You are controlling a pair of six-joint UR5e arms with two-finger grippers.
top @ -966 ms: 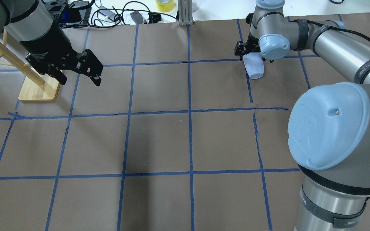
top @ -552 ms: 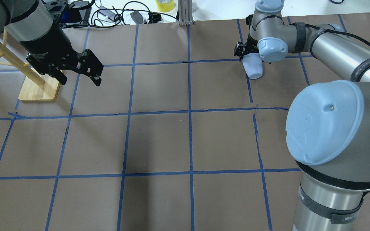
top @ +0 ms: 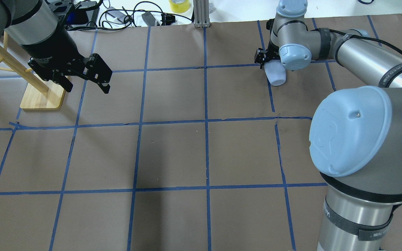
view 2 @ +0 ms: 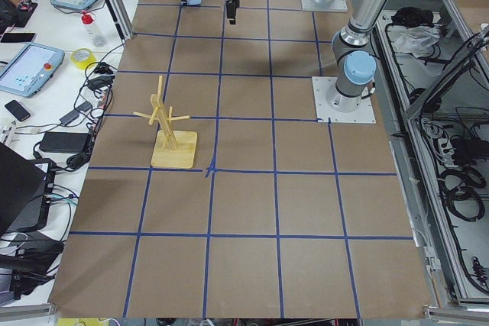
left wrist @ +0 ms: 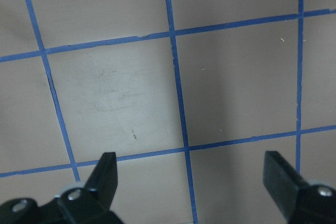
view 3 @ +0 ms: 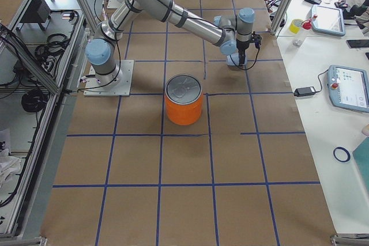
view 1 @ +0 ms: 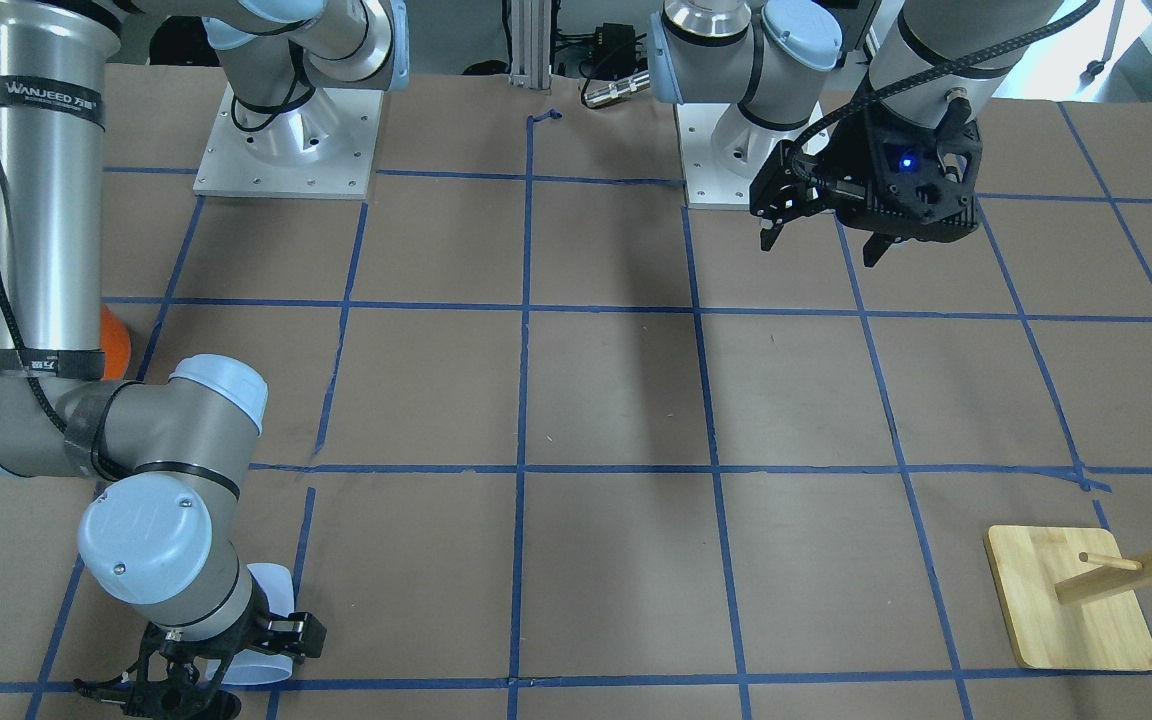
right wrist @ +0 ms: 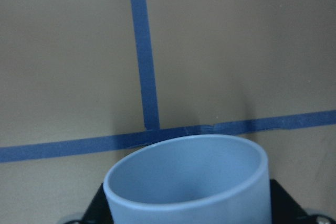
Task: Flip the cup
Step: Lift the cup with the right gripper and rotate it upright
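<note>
One cup [top: 276,74] — between right fingers [right wrist: 286,204]

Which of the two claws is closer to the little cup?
The right gripper: its jaws are starting to close around the cup. The left gripper hangs open far across the table.

A table [top: 173,153] covered in brown paper fills the overhead view, ruled into squares by blue tape [top: 207,139]. At twelve o'clock, past its far edge, an aluminium post [top: 201,14] rises from a white surface. A yellow tape roll [top: 179,5] sits just beside it toward eleven, and tangled black cables [top: 124,15] lie further that way. In the left side view a white bench [view 2: 53,27] runs from nine to eleven o'clock, carrying tablet-like pendants [view 2: 29,66]. At three o'clock a railed trough [view 2: 458,150] holds coiled cables. Even light leaves a soft shadow [top: 145,174] on the paper toward six o'clock.
</note>
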